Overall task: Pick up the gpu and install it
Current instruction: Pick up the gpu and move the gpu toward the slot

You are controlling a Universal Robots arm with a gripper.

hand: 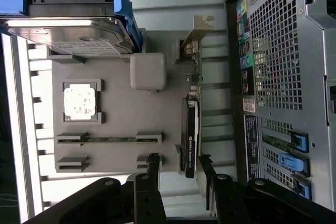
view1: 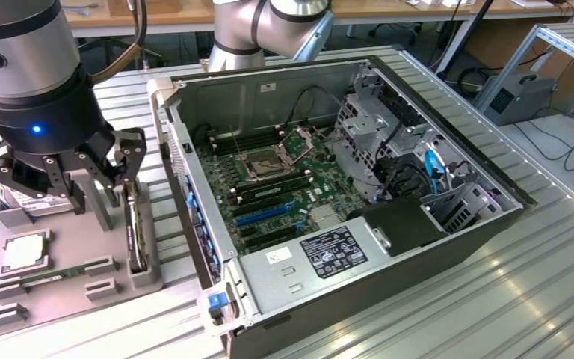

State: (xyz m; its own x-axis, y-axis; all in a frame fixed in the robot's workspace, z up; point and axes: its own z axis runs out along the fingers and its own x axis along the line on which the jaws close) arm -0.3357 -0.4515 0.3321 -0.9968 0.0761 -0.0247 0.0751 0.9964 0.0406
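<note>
Hovering above the grey holder tray point(view1: 68, 288) on the slatted metal surface point(view1: 447, 314), the claw point(hand: 178, 169) stood with its fingers point(hand: 153, 167) partly open and held nothing. The gpu point(hand: 191, 139) stood on edge in a slot along the tray's side nearest the open computer case point(view1: 486, 224), with its pale end bracket point(hand: 202, 27) at the end farther from the claw. In the wrist view the card's near end lay between the two fingers but closer to one than the other, so the step in hand looked like lining up for the grasp. Doing it well likely meant shifting sideways until the thin card sat midway between the fingers, keeping them parallel to its faces, and coming down without touching the tray's slot walls. The hard drive in its blue caddy point(hand: 68, 30), the processor chip point(hand: 80, 102) and the RAM stick point(hand: 110, 139) lay on the tray's other side, apart from the card.
</note>
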